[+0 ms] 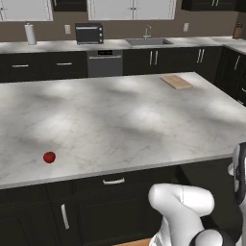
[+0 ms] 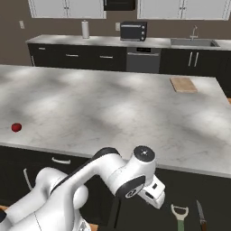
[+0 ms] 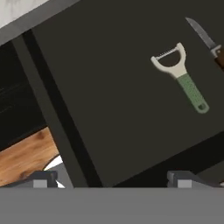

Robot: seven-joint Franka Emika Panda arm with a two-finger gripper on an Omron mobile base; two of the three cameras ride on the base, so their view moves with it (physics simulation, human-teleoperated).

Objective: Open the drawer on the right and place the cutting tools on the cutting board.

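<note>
The deep black box drawer [image 3: 131,100] stood pulled out below the island's right end, far from the light-brown wooden cutting board [image 1: 176,81] on the grey marble counter [image 1: 110,120]. I judged the long carry risky: a shallow pinch on the flat green-handled peeler [image 3: 181,76] or the thin brown-handled knife [image 3: 205,39] beside it could slip. My arm bent low, my gripper [image 3: 111,179] spread wide and empty above the drawer.
</note>
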